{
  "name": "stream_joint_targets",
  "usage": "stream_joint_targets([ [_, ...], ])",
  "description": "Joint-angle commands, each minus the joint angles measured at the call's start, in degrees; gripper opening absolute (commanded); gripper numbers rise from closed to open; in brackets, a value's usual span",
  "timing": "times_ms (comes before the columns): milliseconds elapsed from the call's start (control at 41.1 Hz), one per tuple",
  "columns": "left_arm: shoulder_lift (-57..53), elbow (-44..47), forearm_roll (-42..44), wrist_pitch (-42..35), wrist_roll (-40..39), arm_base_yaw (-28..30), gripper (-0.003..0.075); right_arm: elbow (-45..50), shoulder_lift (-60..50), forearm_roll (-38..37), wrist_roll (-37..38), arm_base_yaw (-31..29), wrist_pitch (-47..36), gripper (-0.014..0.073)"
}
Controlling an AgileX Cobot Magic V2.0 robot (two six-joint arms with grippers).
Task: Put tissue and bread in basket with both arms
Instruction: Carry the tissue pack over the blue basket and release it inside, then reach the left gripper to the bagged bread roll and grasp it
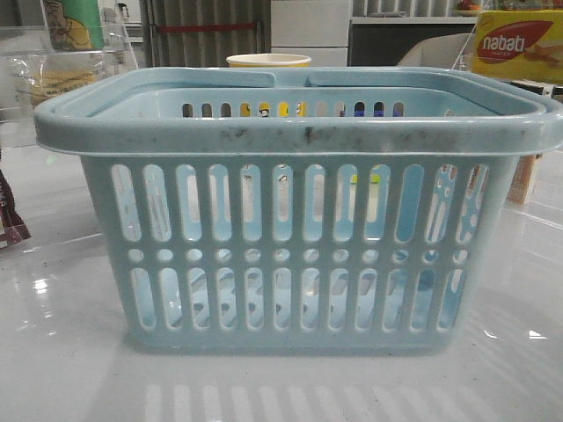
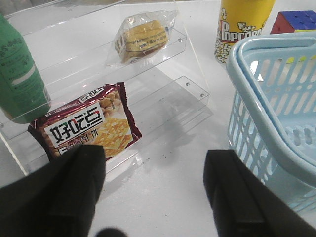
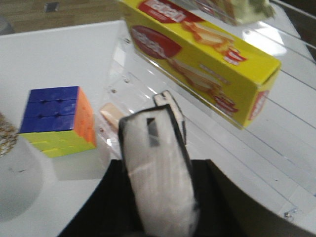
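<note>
Between the right fingers: the tissue (image 3: pixel 160 170) — a white soft pack edged in black — stands on edge, pinched from both sides by the right gripper (image 3: pixel 158 197), jaws closed to the pack's width.
Right fingers: dark pads (image 3: pixel 106 202) press on either flank of the pack; only their upper parts show.
Near the right gripper: a colour cube (image 3: pixel 57 118) sits on the table just beside the pack; a yellow-and-red nabati box (image 3: pixel 207 59) lies on a clear shelf beyond it.
Left gripper (image 2: pixel 155 192): spread wide, nothing between the black fingers (image 2: pixel 237 197), hanging above the white table (image 2: pixel 163 197).
Bread (image 2: pixel 143 37): in its crinkly clear bag on an upper step of a clear stand (image 2: pixel 163 94) — well apart from the left fingers and beyond them.
Cracker pack (image 2: pixel 89 126): dark red, on the lowest step, just past the left-hand finger.
Basket (image 1: pixel 299 132): pale blue, upright on the table in the front view; its rim (image 2: pixel 261 113) runs just beside the left gripper's other finger.
Also by the basket: a popcorn cup (image 2: pixel 239 27) behind it, a green bottle (image 2: pixel 19 74) on the stand.
</note>
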Motion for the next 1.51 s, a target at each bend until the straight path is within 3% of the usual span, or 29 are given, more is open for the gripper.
stream_joint_targets([
  [0,0.49,-1.53,-0.84,-4.88,-0.42,-0.39,0.0497,-2.17,-6.5,0.96,-1.72,3.57,-0.28,0.0234],
  [317,0.49,-1.53,-0.84,-4.88,-0.42,-0.39,0.0497,-1.89,-10.26,1.08,-2.7,23.02,4.29,0.0234],
  [560,0.49,-1.53,-0.84,-4.88,-0.42,-0.39,0.0497,-1.84,-3.29,1.08,-2.7,31.48,6.0,0.0234],
  [706,0.49,-1.53,-0.84,-4.88,-0.42,-0.39,0.0497,-1.84,2.14,1.08,-2.7,33.24,9.48,0.0277],
  [852,0.49,-1.53,-0.84,-4.88,-0.42,-0.39,0.0497,-1.84,5.68,1.08,-2.7,33.23,12.07,0.0463],
  [950,0.49,-1.53,-0.84,-4.88,-0.42,-0.39,0.0497,-1.84,6.04,1.08,-2.7,33.23,12.36,0.0542],
  [1218,0.49,-1.53,-0.84,-4.88,-0.42,-0.39,0.0497,-1.18,-1.86,1.08,-2.96,33.43,13.96,0.0542],
  [1486,0.49,-1.53,-0.84,-4.88,-0.42,-0.39,0.0497,12.1,-18.54,1.08,-7.72,34.18,11.14,0.0542],
])
